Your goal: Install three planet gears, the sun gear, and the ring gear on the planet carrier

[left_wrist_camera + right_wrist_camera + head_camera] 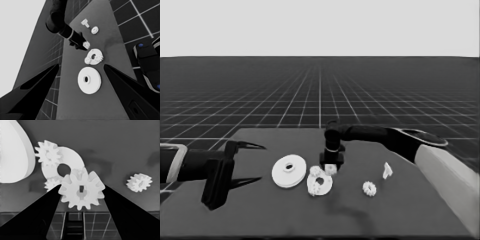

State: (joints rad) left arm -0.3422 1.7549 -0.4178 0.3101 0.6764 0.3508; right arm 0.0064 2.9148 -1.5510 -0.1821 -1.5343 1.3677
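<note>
My right end effector point(81, 192) pinches a small white toothed gear point(81, 189) just above the smaller flat white round part point(65, 162); I should lower it squarely, beside the two seated gears.

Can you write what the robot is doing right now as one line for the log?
right gripper: jaws shut on gear near smaller round part | two gears on it | one gear loose | left gripper: waiting
</note>
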